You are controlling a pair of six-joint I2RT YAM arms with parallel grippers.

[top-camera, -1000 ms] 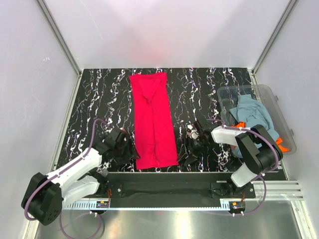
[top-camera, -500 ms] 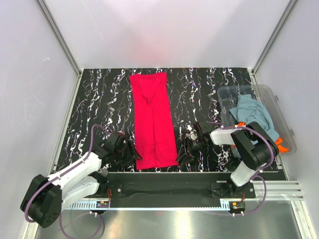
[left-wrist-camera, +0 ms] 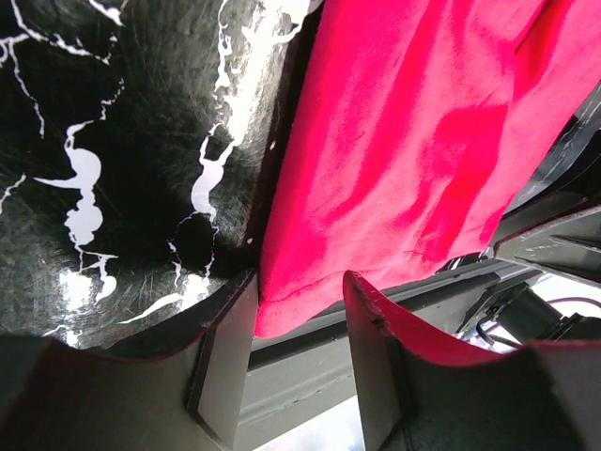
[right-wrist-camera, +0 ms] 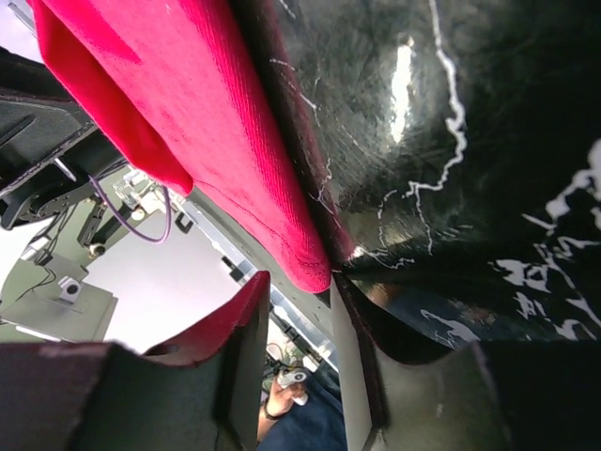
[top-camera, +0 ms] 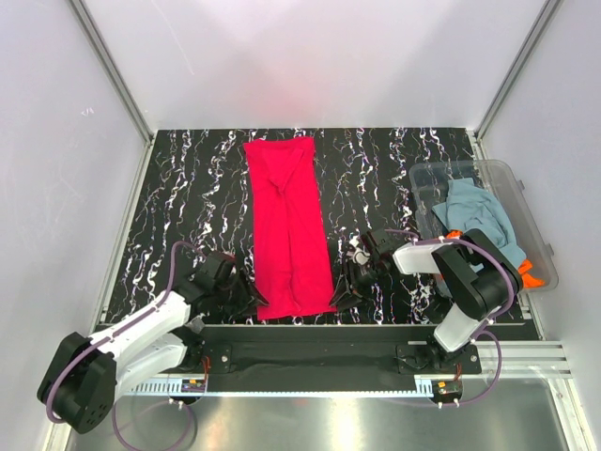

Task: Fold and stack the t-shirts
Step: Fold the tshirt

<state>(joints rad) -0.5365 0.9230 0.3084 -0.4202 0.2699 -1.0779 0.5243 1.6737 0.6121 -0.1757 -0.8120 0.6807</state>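
Black marbled table (top-camera: pixel 188 188), both arms (top-camera: pixel 150 324) (top-camera: pixel 427 256) low, jaws astride red t-shirt (top-camera: pixel 289 225) corners

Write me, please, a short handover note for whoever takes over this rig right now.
Left gripper: open, straddling the near left corner of the red shirt.
Right gripper: open around its near right corner.
Red shirt: flat on the table, folded into a long strip.
Grey-blue shirt and orange shirt: crumpled in the tub.
To do: grip, finish the red fold, fold the others, stack.
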